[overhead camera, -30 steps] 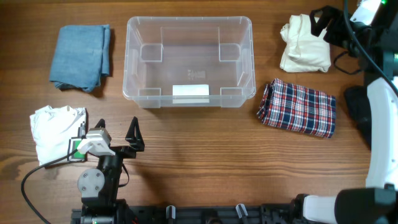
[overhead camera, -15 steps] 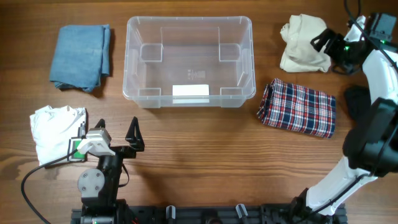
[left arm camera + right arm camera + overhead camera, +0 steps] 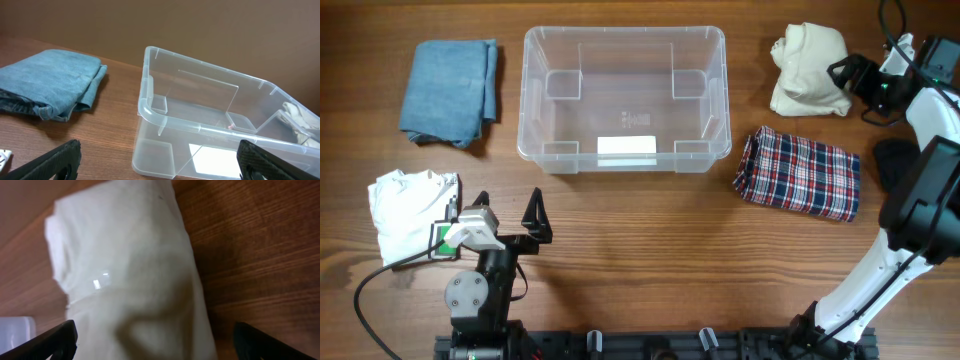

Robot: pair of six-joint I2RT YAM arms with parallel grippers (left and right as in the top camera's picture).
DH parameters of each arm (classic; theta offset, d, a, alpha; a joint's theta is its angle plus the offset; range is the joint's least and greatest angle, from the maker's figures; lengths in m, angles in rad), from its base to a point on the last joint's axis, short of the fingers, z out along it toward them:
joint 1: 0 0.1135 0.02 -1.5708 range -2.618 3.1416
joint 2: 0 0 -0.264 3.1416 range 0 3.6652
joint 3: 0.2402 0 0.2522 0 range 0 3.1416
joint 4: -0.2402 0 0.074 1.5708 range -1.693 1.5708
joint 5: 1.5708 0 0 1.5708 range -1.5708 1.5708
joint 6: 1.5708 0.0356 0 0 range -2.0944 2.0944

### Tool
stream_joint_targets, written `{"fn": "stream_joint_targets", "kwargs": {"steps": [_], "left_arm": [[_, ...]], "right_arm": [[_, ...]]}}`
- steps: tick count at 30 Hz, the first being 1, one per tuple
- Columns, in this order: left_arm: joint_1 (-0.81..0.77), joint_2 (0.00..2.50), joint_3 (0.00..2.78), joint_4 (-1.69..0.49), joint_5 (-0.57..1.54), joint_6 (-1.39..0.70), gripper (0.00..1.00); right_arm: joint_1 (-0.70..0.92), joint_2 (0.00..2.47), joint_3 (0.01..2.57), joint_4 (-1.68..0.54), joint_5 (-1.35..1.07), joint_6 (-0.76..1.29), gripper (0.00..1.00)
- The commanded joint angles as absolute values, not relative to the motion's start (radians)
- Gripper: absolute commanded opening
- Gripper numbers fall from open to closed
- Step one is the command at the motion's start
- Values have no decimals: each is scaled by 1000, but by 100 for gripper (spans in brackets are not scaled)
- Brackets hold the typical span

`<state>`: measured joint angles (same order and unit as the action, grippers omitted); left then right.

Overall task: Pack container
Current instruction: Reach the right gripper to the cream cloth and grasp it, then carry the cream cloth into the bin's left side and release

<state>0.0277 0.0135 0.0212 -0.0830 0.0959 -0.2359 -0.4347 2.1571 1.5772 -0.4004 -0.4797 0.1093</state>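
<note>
The clear container [image 3: 625, 155] with a white label stands at the table's back centre and holds nothing; it also shows in the left wrist view [image 3: 150, 107]. My right gripper [image 3: 848, 80] is open at the right edge of a cream folded cloth [image 3: 807, 70], which fills the right wrist view [image 3: 135, 280] between the fingers. My left gripper [image 3: 535, 222] is open and empty at the front left, well short of the container. A plaid cloth [image 3: 798, 173] lies right of the container. A blue folded cloth [image 3: 450, 88] and a white cloth [image 3: 410, 208] lie at the left.
The right arm's white links [image 3: 932, 190] run down the right edge, with a black thing [image 3: 892, 160] beside the plaid cloth. The left arm's base [image 3: 475, 295] sits at the front edge. Bare wood lies in front of the container.
My right gripper has come down from the far right corner and now sits against the cream cloth's right edge. The left arm and all cloths have not moved.
</note>
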Motion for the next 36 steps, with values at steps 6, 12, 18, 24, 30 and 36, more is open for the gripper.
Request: {"fn": "stream_joint_targets", "kwargs": {"steps": [6, 12, 18, 24, 30, 36], "left_arm": [[34, 4, 13, -83, 96, -216, 100], [34, 4, 13, -83, 97, -216, 100], [34, 4, 13, -83, 97, -216, 100], [34, 4, 13, -83, 96, -216, 100], [34, 4, 13, -83, 97, -216, 100], [34, 4, 13, -83, 97, -216, 100]], "right_arm": [[-433, 2285, 1588, -274, -587, 83, 100], [-422, 2326, 1588, -266, -601, 90, 41], [-422, 2320, 1589, -312, -623, 138, 5], [-422, 2206, 1589, -345, -665, 153, 4], [-396, 1948, 1589, -368, -751, 272, 4], [-297, 1719, 1589, -408, -765, 410, 4]]}}
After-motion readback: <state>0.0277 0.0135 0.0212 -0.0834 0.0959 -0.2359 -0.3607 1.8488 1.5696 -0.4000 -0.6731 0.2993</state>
